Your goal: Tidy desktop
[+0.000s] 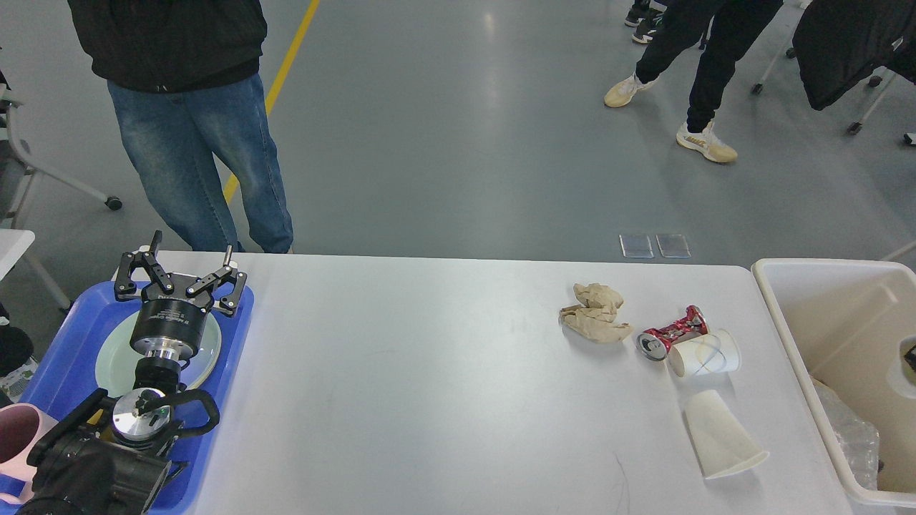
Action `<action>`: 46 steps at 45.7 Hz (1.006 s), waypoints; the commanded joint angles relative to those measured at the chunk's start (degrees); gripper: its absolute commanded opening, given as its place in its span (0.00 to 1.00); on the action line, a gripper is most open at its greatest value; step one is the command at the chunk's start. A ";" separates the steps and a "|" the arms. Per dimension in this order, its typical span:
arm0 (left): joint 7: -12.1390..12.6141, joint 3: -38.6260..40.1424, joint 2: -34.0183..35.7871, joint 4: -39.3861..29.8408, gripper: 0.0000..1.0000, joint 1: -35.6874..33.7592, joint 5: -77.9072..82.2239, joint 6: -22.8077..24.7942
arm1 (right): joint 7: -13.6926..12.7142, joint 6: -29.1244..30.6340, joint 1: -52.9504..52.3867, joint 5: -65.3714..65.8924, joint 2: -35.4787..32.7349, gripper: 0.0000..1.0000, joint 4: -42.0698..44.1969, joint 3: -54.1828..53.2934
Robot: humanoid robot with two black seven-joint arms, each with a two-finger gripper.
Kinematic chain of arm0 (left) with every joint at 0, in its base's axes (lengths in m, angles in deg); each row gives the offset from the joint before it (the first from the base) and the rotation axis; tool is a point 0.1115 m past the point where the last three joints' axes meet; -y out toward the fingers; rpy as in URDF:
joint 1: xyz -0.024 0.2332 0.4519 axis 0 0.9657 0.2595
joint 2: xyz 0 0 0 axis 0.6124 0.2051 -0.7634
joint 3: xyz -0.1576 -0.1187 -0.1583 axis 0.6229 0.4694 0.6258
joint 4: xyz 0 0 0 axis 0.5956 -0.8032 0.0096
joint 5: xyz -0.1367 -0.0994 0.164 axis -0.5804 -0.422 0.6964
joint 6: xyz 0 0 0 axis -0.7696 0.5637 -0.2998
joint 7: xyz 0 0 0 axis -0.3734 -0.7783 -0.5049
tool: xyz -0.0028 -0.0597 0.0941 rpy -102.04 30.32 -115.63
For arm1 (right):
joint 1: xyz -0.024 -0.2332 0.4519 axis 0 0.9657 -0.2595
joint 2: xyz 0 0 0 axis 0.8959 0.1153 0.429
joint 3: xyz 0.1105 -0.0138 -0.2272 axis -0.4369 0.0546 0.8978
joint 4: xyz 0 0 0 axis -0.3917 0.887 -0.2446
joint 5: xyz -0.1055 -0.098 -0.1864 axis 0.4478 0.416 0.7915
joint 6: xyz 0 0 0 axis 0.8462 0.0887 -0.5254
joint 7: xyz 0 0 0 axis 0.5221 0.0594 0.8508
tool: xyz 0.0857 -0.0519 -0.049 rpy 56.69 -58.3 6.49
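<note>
The white desktop [444, 386] carries litter at its right side: a crumpled brown paper [594, 316], a crushed red can [671, 333], a paper cup [705, 355] lying next to the can, and a second paper cup [721, 435] lying nearer me. My left gripper [189, 259] is open and empty above a pale plate [113, 361] in the blue tray [61, 343]. At the right edge, inside the cream bin [786, 336], a white cup rim [900, 368] shows beside a dark sliver; my right gripper cannot be made out there.
A pink mug [16, 438] stands in the tray's near left corner. Clear plastic [851, 436] lies in the bin. A person in jeans [200, 150] stands at the table's far left edge. Others walk on the floor beyond.
</note>
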 commanded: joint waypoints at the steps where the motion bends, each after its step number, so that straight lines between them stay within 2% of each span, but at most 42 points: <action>1: 0.01 0.00 0.00 0.03 0.96 -0.01 -0.05 0.01 | -0.13 -5.39 9.83 -0.70 6.98 0.00 9.68 -0.84; 10: 0.01 0.00 0.00 0.03 0.96 -0.01 -0.05 0.01 | -0.13 -11.02 19.68 -0.97 14.99 0.00 19.80 -0.49; 17: 0.01 0.00 0.00 -0.05 0.96 -0.01 0.04 0.01 | -0.40 -13.49 20.57 -0.97 16.05 0.00 19.98 -0.58; 28: 0.01 0.00 0.00 0.03 0.96 -0.01 0.04 0.01 | -0.57 -13.84 21.54 -0.97 15.79 0.01 19.89 -0.76; 29: 0.01 0.00 0.00 0.03 0.96 -0.01 0.04 0.01 | -0.57 -14.28 21.45 -0.97 15.61 0.18 19.89 -0.76; 32: 0.01 0.00 0.00 0.03 0.96 -0.01 -0.05 0.01 | -0.49 -17.17 20.92 -0.97 15.34 0.83 19.72 -0.84; 33: 0.01 0.00 0.00 0.03 0.96 -0.01 -0.05 0.01 | -0.49 -18.49 20.92 -0.97 15.34 0.97 19.63 -0.84; 34: 0.01 0.00 0.00 -0.05 0.96 -0.01 -0.05 0.01 | -0.49 -19.46 21.01 -0.97 15.43 1.00 19.54 -0.84; 46: 0.01 0.00 0.00 0.03 0.96 -0.01 0.04 0.01 | -0.49 -20.52 20.92 -0.97 15.34 1.00 19.01 -0.84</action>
